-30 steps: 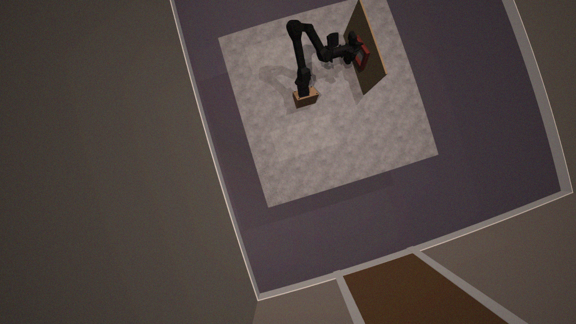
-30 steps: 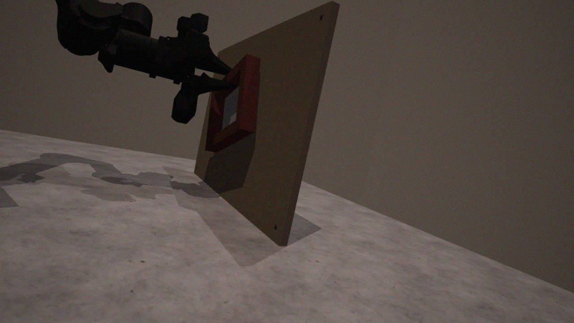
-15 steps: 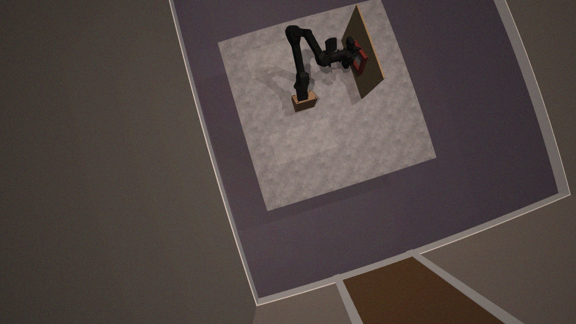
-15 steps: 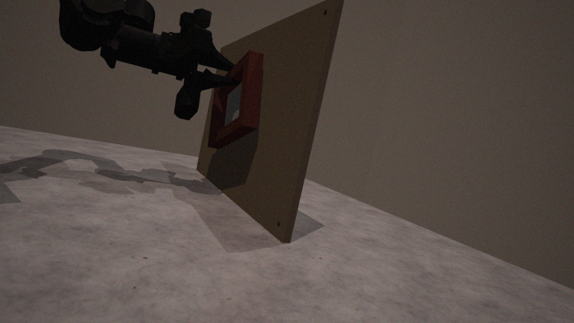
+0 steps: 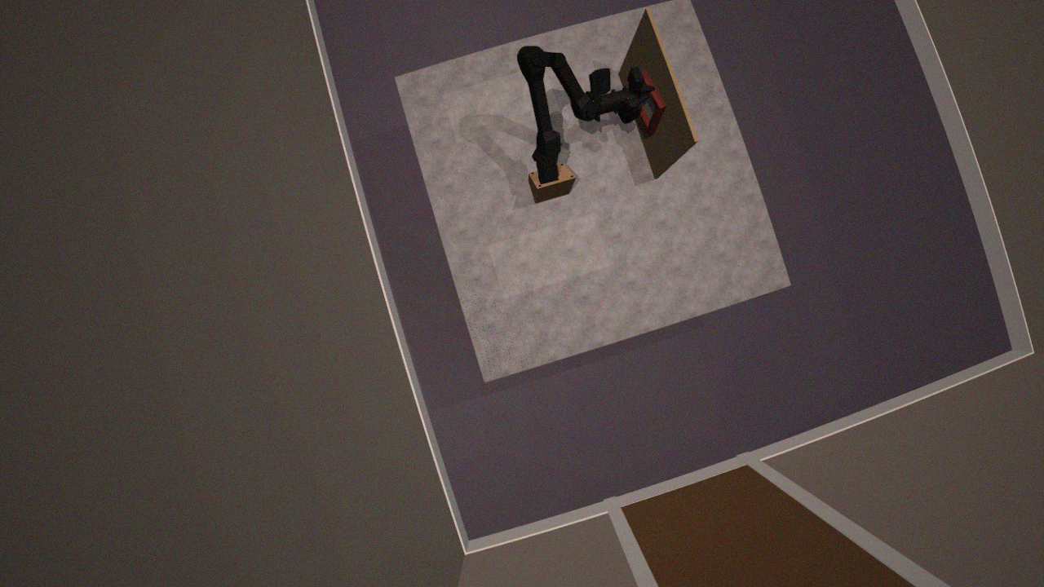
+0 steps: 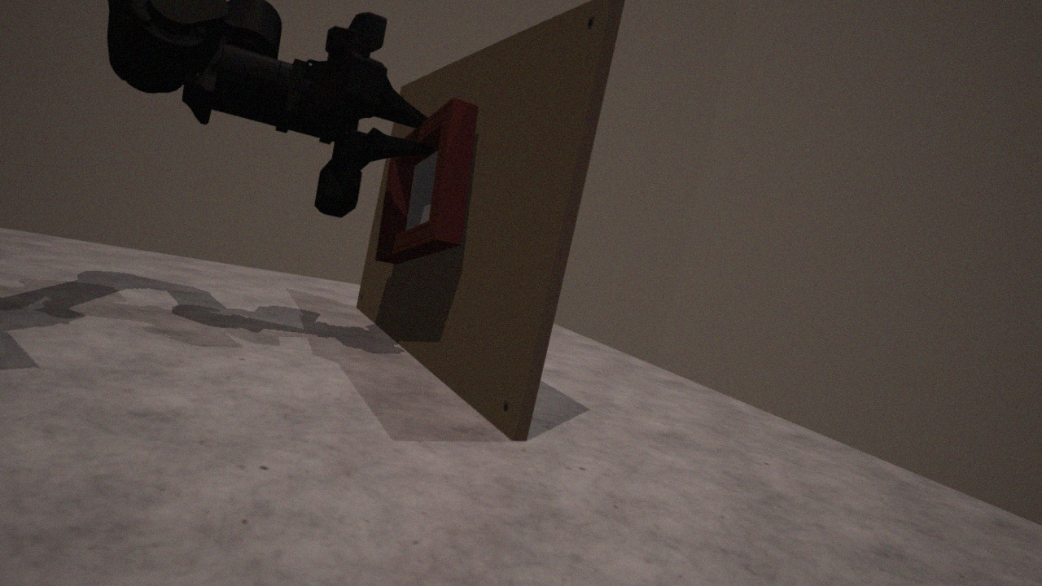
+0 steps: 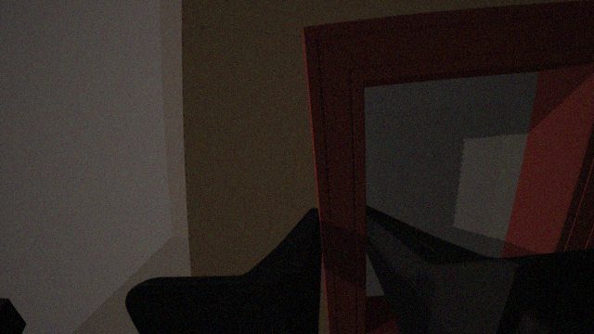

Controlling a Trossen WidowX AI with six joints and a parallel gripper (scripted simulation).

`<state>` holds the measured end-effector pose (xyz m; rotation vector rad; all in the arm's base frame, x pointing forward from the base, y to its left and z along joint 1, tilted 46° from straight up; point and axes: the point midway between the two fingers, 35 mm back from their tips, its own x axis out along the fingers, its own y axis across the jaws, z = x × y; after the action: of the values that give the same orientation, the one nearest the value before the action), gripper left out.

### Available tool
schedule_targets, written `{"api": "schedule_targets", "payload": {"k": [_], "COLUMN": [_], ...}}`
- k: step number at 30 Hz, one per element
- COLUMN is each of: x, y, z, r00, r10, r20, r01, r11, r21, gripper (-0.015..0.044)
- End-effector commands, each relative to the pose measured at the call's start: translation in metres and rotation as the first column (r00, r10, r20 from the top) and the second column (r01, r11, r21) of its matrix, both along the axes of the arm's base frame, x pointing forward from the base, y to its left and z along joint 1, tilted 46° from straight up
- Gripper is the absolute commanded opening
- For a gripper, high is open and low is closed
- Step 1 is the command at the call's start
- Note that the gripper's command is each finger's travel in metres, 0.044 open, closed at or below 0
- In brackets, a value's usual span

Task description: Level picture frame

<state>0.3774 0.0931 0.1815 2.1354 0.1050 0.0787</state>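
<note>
Gripper [image 5: 645, 100] [image 6: 426, 133] [image 7: 337, 214] clamped on a bar of the red frame [image 5: 661, 109] [image 6: 453, 181] [image 7: 341, 139]. Frame before the board [image 5: 674, 139] [image 6: 517, 240] [image 7: 246, 139], upper centre in exterior, right side in wrist. Arm [image 5: 540, 102] [image 6: 247, 80] reaches in from upper left in exterior.

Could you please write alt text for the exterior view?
A black robot gripper grips the top bar of a red picture frame in front of an upright brown board, which stands on a mottled pale surface.

Beneath me, a pale mat [image 5: 627, 277] [image 6: 291, 466] lies on a purple floor [image 5: 861, 182]; a brown door [image 5: 730, 532] stands at the room's edge.
</note>
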Motion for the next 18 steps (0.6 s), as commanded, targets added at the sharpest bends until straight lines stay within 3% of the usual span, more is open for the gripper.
{"api": "schedule_targets", "payload": {"k": [1, 18], "x": [0.0000, 0.0001], "y": [0.0001, -0.0003], "z": [-0.0001, 0.0002], "r00": [1.000, 1.000], "r10": [0.003, 0.006], "r20": [-0.002, -0.010], "r01": [-0.003, -0.004], "r11": [1.000, 0.994], "r21": [0.025, 0.110], "gripper": [0.0000, 0.0000]}}
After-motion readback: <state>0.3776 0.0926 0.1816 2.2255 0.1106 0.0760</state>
